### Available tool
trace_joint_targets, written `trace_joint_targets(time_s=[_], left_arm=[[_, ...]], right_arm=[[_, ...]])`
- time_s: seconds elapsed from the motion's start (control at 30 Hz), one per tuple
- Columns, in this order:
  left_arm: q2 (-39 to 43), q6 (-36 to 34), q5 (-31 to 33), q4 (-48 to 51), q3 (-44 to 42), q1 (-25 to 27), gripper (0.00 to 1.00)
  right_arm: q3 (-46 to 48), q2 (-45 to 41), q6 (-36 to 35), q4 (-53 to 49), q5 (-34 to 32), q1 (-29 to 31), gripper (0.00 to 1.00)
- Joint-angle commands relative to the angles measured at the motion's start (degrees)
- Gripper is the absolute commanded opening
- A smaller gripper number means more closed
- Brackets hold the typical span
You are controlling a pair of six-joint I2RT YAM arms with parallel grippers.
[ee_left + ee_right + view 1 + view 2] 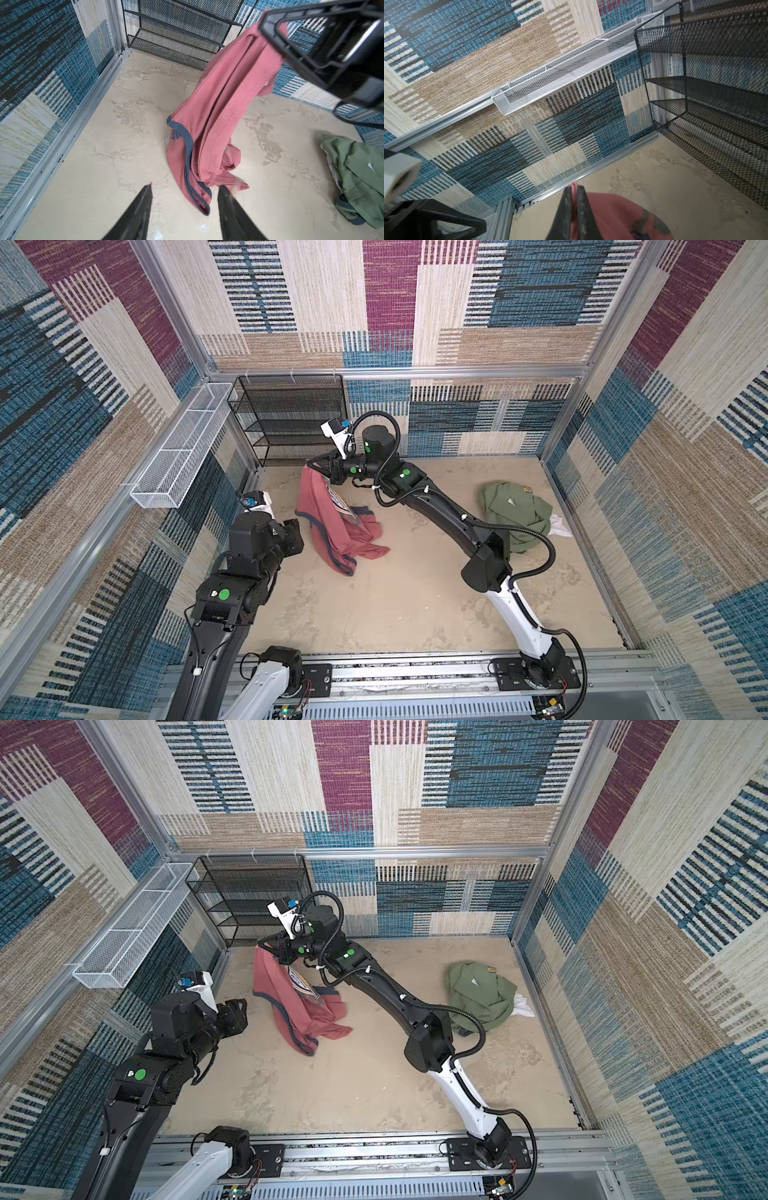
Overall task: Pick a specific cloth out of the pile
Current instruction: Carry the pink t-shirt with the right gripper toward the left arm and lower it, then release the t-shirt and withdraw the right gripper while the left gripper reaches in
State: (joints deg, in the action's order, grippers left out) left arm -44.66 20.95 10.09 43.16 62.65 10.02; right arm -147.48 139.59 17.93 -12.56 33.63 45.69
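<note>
Just in front of a black mesh shelf (291, 418), the right gripper (311, 465) clamps shut on a corner of the cloth (332, 522), which hangs down onto the sandy floor (395, 593). The left gripper (296, 531) hovers beside it, jaws half apart, empty. The pile (515, 506) lies well apart, partly hidden behind the right arm (449, 514).

We see the cloth (322, 510) as soft matt fabric, the pile (511, 510) at three o'clock as matt, creased fabric, the rack (291, 423) at eleven o'clock as black metal mesh, the tabletop (395, 593) rough and blotchy.
</note>
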Motion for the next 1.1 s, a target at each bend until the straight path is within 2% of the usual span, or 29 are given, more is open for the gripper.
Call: trace_joint_targets(time_s=[0.0,0.27,0.6,0.87,0.97,1.07], left_arm=[[1.02,-0.61,0.07,2.63,1.37,0.00,0.54],[3.26,0.80,0.63,7.40,4.77,0.05,0.54],[3.91,0.32,2.72,12.13,11.27,0.00,0.55],[3.10,0.20,2.60,12.24,12.67,0.05,0.55],[2.50,0.60,1.89,12.21,12.41,0.00,0.55],[1.21,0.32,1.10,12.13,11.98,0.01,0.55]], right_arm=[[-0.62,1.98,3.12,4.93,1.76,0.44,0.00],[-1.03,7.45,6.36,7.81,3.09,2.83,0.00],[-1.14,13.65,8.78,10.79,4.66,8.95,0.00],[2.45,12.63,9.14,9.19,6.05,10.65,0.34],[9.63,7.94,7.84,10.30,4.48,10.56,0.43],[21.07,0.90,6.18,14.59,1.77,10.22,0.43]])
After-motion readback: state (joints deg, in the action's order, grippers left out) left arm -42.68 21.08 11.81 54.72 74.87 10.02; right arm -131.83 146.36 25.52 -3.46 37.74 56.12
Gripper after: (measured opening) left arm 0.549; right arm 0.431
